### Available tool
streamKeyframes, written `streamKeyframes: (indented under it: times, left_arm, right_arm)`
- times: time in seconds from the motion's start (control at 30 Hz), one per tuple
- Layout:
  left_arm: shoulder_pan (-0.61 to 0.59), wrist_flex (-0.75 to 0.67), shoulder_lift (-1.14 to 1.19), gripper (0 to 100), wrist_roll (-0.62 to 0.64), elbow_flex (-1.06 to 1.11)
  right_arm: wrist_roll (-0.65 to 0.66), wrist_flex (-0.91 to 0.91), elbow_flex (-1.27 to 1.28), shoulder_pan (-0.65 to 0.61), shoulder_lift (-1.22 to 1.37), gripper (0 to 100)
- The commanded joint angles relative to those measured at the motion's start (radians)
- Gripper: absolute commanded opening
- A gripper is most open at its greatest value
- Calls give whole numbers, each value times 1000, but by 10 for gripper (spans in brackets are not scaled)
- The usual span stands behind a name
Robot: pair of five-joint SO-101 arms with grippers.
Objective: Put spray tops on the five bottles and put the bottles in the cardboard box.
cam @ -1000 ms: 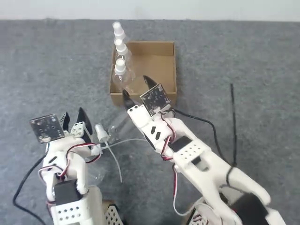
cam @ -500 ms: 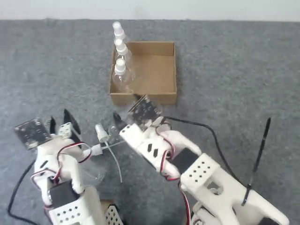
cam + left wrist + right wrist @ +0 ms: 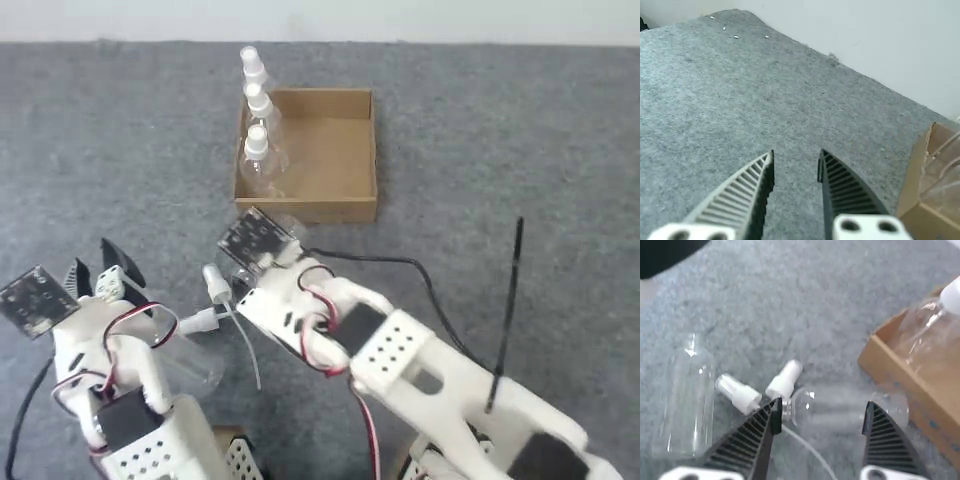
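Although it is not yet gripped, a clear bottle (image 3: 840, 407) lies on its side on the grey carpet (image 3: 715, 100), directly between the spread fingers of the right gripper (image 3: 821, 415). That claw is partly open and holds nothing. A white spray top (image 3: 785, 381) lies loose by the bottle's neck. Just beside it lies a second bottle (image 3: 687, 390), also on its side, its mouth bare, with another loose spray top (image 3: 737, 392) between the two bottles and a thin tube (image 3: 245, 345) trailing out over the carpet, so that top appears not to be fitted. Beyond these, the cardboard box (image 3: 335, 150) sits near the far edge of the carpet, with three capped bottles (image 3: 258, 150) standing in a row along one wall. The left gripper (image 3: 795, 162) hangs over bare carpet off to the side, its claw narrowly open and empty. The step in hand looks like picking up a loose spray top. The next move calls for lowering the right claw around the top, closing gently so the slick, round plastic does not roll away.
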Motion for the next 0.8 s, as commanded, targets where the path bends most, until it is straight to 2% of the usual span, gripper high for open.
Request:
streamKeyframes:
  times: [0.0, 0.2, 0.33, 0.53, 0.77]
  left_arm:
    - [-5, -35, -21, 135, 9, -65]
    - [-6, -35, -21, 135, 8, -64]
    - [-6, -35, -21, 135, 8, -62]
    - [-6, -35, -21, 135, 8, -62]
    - [-48, -32, -21, 135, 6, -67]
  right_arm:
    - [63, 159, -172, -12, 38, 229]
    - [160, 355, -293, -13, 105, 230]
    - [322, 453, -347, -13, 108, 230]
    - [603, 475, -367, -13, 117, 230]
    - [773, 472, -365, -13, 119, 230]
